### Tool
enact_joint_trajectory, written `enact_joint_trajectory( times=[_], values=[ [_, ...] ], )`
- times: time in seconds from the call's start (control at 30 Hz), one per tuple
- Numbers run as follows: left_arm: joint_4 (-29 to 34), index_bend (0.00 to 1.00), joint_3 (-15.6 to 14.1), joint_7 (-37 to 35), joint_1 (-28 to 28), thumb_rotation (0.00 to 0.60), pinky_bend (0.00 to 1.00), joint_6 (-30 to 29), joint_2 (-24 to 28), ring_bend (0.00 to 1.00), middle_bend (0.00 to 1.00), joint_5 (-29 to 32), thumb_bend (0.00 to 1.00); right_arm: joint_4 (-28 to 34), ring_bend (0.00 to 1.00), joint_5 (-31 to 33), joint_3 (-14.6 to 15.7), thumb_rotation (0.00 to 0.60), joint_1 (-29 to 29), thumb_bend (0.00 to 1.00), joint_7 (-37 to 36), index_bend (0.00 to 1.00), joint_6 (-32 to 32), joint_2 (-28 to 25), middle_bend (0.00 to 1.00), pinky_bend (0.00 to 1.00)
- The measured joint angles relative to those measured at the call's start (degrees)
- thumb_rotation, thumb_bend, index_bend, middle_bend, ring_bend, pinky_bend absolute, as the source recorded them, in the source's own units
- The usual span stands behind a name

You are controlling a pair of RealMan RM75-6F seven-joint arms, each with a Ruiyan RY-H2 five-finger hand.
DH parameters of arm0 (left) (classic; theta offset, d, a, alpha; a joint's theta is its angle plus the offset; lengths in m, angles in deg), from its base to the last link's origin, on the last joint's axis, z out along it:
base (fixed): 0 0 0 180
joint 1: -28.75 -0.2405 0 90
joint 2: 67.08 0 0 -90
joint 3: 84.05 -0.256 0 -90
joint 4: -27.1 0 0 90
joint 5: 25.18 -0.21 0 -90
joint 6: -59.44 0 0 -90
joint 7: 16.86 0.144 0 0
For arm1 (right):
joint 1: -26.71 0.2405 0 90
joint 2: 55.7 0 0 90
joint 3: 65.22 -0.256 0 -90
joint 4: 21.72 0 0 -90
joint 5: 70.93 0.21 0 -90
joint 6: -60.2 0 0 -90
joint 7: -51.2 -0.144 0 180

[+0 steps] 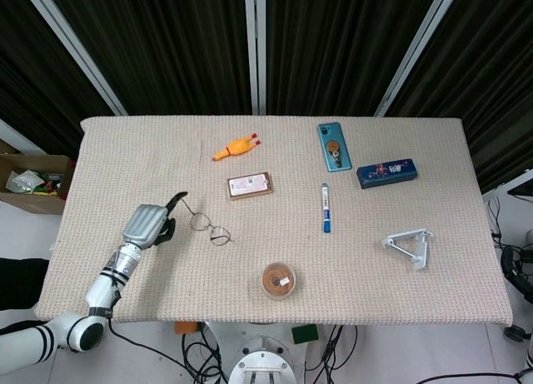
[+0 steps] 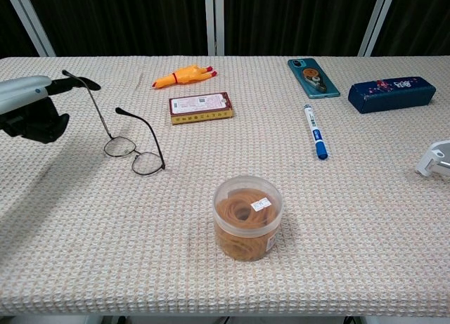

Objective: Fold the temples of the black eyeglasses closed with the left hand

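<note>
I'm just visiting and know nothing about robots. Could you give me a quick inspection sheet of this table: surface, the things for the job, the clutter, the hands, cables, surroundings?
Surface: table under a beige woven cloth, lying flat.
Job's things: black eyeglasses left of centre, both temples open.
Clutter: yellow rubber chicken, small red box, blue marker, teal phone, dark blue case, white plastic stand, clear tub of rubber bands.
Hands: left hand at the far temple tip, one finger out towards it; contact cannot be told. Right hand: nothing seen.
Cables: loose cables on the floor below the near edge.
Surroundings: dark curtains behind; cardboard box left of the table.
</note>
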Motion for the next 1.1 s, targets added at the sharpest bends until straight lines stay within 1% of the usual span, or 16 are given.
enact_joint_trajectory(
  times=[0.3,0.47,0.63,0.77,0.87,0.97,1.1],
  values=[
    [3.5,0.08,-3.0,5.0,0.1,0.600,0.96,-0.4,-0.1,0.94,0.98,-3.1,0.66,-0.1,0.00,0.2,0.1,0.600,0.2,0.44,0.0,0.00,-0.7,0.2,0.00,0.00],
    [3.4,0.08,-3.4,7.7,0.0,0.600,0.96,-1.0,-1.2,0.94,0.98,-3.5,0.66,-0.6,0.00,0.1,0.3,0.600,0.3,0.44,0.0,0.00,-0.9,0.9,0.00,0.00],
    [3.1,0.08,-3.7,11.7,0.1,0.600,0.96,-0.3,-2.6,0.94,0.98,-2.1,0.66,-1.0,0.00,0.2,0.4,0.600,0.1,0.44,-0.2,0.00,-0.7,1.0,0.00,0.00],
    [3.2,0.08,-3.9,12.7,0.1,0.600,0.96,0.1,-3.1,0.94,0.98,-1.5,0.66,-1.1,0.00,0.4,0.3,0.600,-0.1,0.44,-0.5,0.00,-0.4,0.9,0.00,0.00],
    [3.5,0.08,-3.8,12.4,-0.3,0.600,0.96,-1.3,-3.0,0.94,0.98,-2.1,0.66,-1.2,0.00,0.6,0.2,0.600,-0.2,0.44,-0.7,0.00,-0.4,0.8,0.00,0.00],
    [3.9,0.07,-3.5,12.0,-1.4,0.600,0.96,-4.3,-2.6,0.94,0.98,-2.6,0.66,-1.4,0.00,0.8,0.2,0.600,-0.3,0.44,-1.0,0.00,-0.4,0.8,0.00,0.00],
    [4.7,0.06,-2.2,10.5,-3.8,0.600,0.96,-10.6,-2.1,0.94,0.98,-2.9,0.66,-2.0,0.00,1.1,0.2,0.600,-0.4,0.44,-1.7,0.00,-0.5,1.0,0.00,0.00]
  ],
)
